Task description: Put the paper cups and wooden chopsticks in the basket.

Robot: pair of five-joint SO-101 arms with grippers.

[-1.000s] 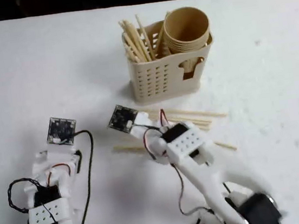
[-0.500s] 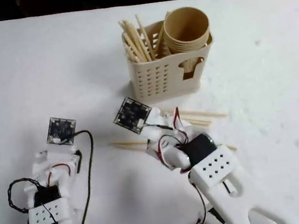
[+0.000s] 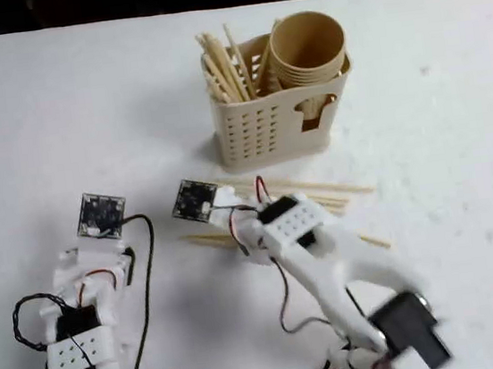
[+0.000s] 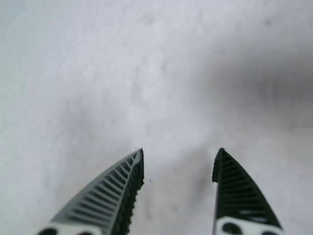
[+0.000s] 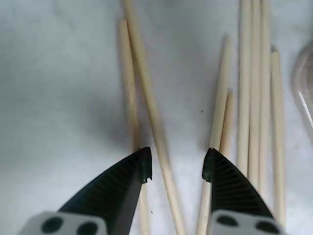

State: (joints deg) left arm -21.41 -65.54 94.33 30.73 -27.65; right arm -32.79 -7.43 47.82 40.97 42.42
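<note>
At the near edge of the table (image 3: 57, 109) we've got the left arm (image 3: 79, 304) sitting over plain white surface. The left end effector (image 4: 180, 152) is spread wide with nothing in it, tips pointing down at the table top.

Just beside it and a bit further in, the right arm (image 3: 317, 248) leans toward the middle of the table. The right end effector (image 5: 177, 156) is partly open and hangs low over the loose chopsticks (image 3: 319, 192). It isn't gripping anything. One chopstick (image 5: 151, 112) lies flat on the table and runs straight through the gap between the two fingers, and a second chopstick (image 5: 128, 88) lies right next to it, passing under one fingertip. In the right wrist view we can see a handful more off to the other side, roughly parallel, some of them touching.

In the high view the loose ones sit in a flat scatter between the right arm and the basket (image 3: 267, 132), and a couple of ends poke out from under the arm on either side.

Furthest back is the basket itself, cream plastic with rows of small holes and a handle cut-out, standing upright. A bundle of standing chopsticks (image 3: 223, 66) leans in its left side as the high view shows it. A nested stack of paper cups (image 3: 306, 47) sits mouth-up in its right side, rising above the rim. So the cups are in, part of the chopsticks are in, and the others are on the table.
</note>
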